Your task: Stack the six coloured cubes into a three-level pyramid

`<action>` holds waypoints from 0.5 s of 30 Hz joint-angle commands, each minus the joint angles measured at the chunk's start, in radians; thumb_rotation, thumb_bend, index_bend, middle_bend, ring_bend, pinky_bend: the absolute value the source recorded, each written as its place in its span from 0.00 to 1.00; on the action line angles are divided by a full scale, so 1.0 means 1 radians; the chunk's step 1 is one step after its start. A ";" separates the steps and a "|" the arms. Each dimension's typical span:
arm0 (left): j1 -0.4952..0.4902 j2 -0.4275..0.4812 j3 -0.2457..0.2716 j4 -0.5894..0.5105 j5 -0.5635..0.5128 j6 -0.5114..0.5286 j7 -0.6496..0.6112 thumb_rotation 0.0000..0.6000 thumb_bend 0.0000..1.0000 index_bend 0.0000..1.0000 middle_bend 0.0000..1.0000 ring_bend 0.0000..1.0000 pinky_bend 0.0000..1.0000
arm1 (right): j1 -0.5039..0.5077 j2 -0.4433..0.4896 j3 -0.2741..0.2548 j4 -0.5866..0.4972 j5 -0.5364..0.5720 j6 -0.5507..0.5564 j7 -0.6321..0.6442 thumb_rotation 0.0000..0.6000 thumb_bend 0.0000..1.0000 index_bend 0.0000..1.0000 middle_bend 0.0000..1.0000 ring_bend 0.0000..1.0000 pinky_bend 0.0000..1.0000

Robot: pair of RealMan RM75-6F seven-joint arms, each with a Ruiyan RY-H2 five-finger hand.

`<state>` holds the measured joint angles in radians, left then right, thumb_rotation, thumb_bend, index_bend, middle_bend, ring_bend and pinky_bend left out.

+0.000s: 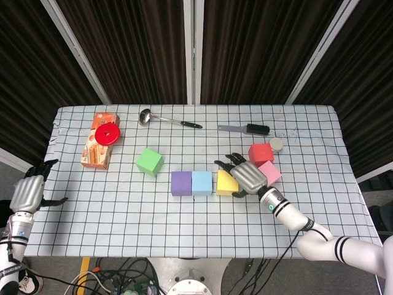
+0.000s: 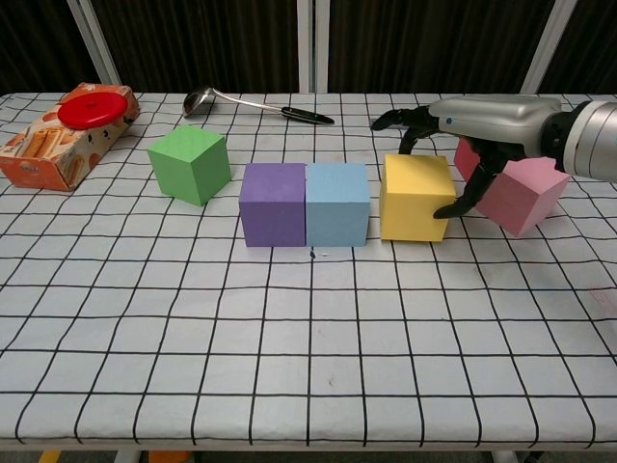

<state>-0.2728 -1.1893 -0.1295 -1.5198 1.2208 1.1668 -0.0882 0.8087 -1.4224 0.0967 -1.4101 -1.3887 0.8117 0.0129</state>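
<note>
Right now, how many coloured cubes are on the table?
6: green cube left, alone; purple cube, blue cube and yellow cube in a row; red cube and pink cube at right.

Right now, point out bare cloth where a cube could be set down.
Free: the wide front strip of tablecloth before the purple cube, blue cube and yellow cube. Crowded: around the right hand, pink cube and red cube.

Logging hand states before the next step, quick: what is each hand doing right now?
Left hand: open, holding nothing, off the table's left edge.
Right hand: gripping the yellow cube, beside the light blue cube.
</note>
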 commanded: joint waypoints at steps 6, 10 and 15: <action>-0.001 0.001 0.004 0.001 -0.003 -0.006 0.007 1.00 0.02 0.09 0.10 0.01 0.10 | 0.012 -0.014 0.007 0.017 0.000 -0.013 0.020 1.00 0.23 0.00 0.33 0.00 0.00; -0.001 0.002 0.003 0.000 -0.004 -0.006 0.008 1.00 0.02 0.09 0.10 0.01 0.10 | 0.015 -0.017 0.007 0.020 0.001 -0.018 0.021 1.00 0.23 0.00 0.33 0.00 0.00; -0.001 0.002 0.005 0.000 -0.004 -0.008 0.009 1.00 0.02 0.09 0.10 0.01 0.10 | 0.015 -0.022 0.003 0.020 0.001 -0.021 0.016 1.00 0.23 0.00 0.33 0.00 0.00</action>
<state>-0.2738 -1.1873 -0.1249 -1.5200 1.2173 1.1593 -0.0798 0.8237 -1.4439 0.0997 -1.3898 -1.3871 0.7903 0.0295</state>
